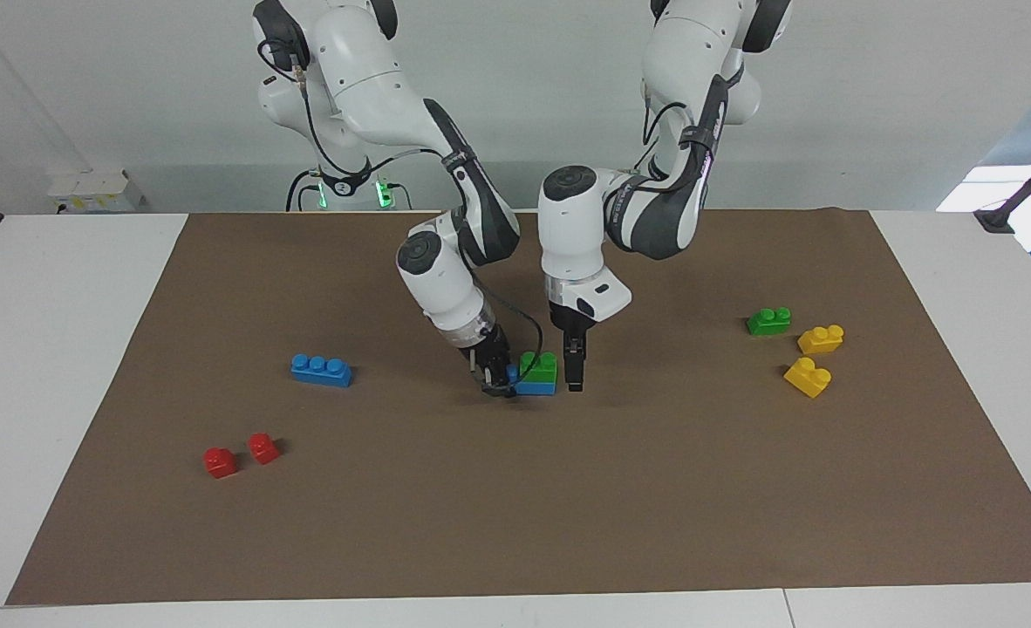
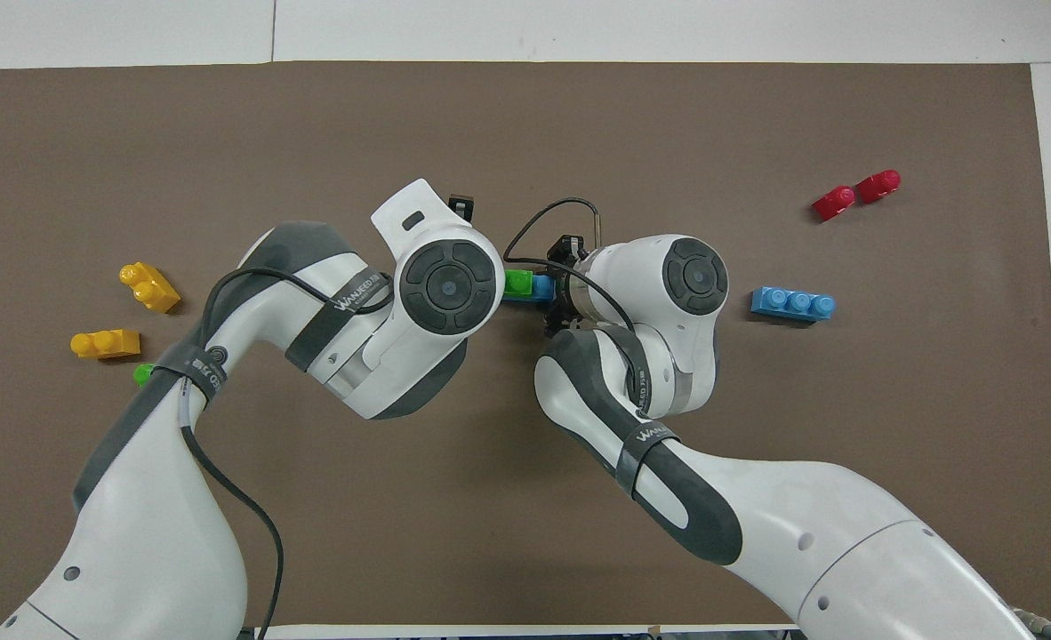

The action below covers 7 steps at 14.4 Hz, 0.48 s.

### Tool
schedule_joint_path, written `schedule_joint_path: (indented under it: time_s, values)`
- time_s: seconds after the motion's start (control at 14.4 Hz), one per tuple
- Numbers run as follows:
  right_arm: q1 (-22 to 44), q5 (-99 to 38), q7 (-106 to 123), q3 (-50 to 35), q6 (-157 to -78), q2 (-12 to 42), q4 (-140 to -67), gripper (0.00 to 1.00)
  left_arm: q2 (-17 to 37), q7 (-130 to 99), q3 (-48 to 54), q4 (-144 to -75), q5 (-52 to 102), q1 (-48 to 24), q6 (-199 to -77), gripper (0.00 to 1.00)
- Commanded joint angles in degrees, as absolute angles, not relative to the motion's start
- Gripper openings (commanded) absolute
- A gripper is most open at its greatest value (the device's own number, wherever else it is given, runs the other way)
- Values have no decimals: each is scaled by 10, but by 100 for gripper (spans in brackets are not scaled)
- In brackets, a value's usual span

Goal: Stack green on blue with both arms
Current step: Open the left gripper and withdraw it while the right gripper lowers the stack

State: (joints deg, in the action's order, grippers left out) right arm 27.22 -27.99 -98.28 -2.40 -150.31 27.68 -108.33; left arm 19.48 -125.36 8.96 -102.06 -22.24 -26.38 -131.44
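The short brick (image 1: 540,364) sits on the long brick (image 1: 535,387), between both hands, mid-table.

Glossy plastic green brick (image 1: 540,363) and blue brick (image 1: 535,387) sit on matt brown paper-like mat (image 1: 515,488).

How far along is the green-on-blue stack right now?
Done: a green brick sits on a blue brick mid-mat. In hand: nothing by the left gripper, which hangs open beside the stack, apart from it; the right gripper is at the blue brick's end, grip unclear. Left: backing both arms away. The spare green brick and spare blue brick lie untouched.
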Motion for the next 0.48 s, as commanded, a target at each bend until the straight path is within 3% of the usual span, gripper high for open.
schedule_joint_path:
  time_s: [0.0,0.42]
  values:
    - [273,-288,-961,-22,-1508,282,-1106,88,163,-1202,94,-1051,-229,-226,-1310,100]
    - [265,-287,-959,-20,-1489,278,-1100,94,161,-1060,95,-1051,-203,-152,-1310,100]
